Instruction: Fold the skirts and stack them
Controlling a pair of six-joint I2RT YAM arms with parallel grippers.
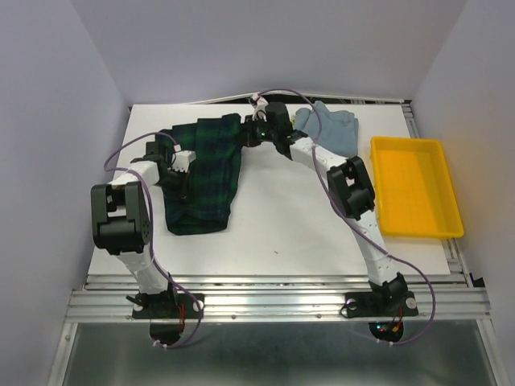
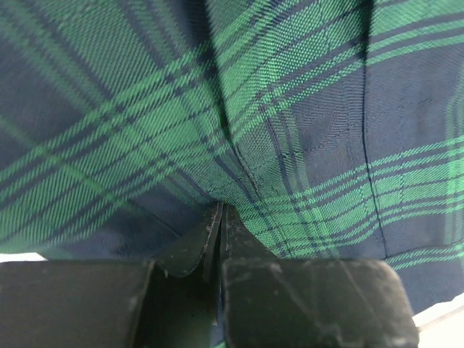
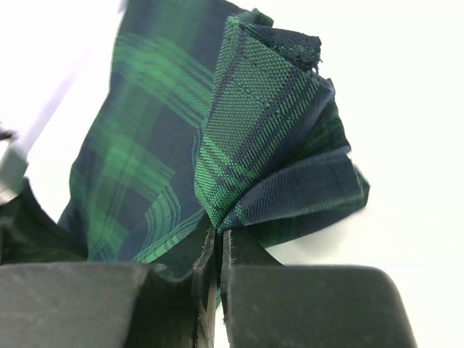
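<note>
L gripper (image 2: 220,217) is pinching the plaid skirt (image 1: 205,173). In the L wrist view its jaws are sitting nearly shut w/ green-navy cloth nipped btwn the tips, and the fabric is spreading up and away from them. R gripper (image 3: 219,235) is clamping the same skirt, jaws almost together on a bunched, folded-over corner that is standing up above the tips.

From the top cam the plaid skirt is lying on the white table (image 1: 306,225), well left of the yellow tray (image 1: 376,185). R gripper is holding its far corner, the one nearer the tray. L gripper is holding the edge farther from the tray. The rest is lying flat toward the near side.

The blue-grey skirt (image 1: 331,129) is lying crumpled just beyond the tray's far-left corner, on the tray side of the R gripper. Both skirts are sitting outside the tray, on the table.
</note>
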